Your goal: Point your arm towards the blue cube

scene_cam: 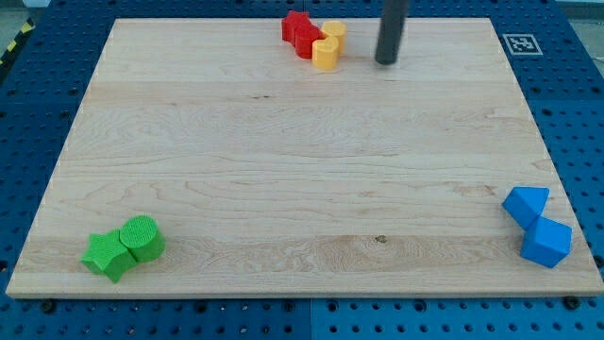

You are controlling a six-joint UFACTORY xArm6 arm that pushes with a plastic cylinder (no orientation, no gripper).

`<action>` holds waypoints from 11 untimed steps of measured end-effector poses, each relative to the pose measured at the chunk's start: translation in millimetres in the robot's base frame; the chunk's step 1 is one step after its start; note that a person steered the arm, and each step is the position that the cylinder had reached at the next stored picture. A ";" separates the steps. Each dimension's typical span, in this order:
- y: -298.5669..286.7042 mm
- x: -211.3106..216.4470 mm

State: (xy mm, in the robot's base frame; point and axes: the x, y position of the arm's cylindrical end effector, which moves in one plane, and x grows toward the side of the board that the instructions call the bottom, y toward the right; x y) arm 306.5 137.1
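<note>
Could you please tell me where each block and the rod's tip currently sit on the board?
my tip: near the view's top edge, right of the yellow blocks, touching nothing.
red blocks: top edge, against yellow blocks.
green blocks: bottom left corner, touching each other.
blue cube: bottom right corner, touching another blue block.

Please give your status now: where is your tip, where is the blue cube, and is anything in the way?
My tip at view's top, right of yellow blocks. Blue cube at bottom right, far off. Path between clear.
</note>
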 end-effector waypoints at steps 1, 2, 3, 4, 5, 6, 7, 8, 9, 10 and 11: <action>50.9 50.5; 115.1 93.4; 178.5 145.1; 205.9 209.3; 200.5 269.2; 173.4 310.2; 165.7 310.3; 165.5 310.3; 156.7 310.2; 143.5 309.9; 131.1 304.7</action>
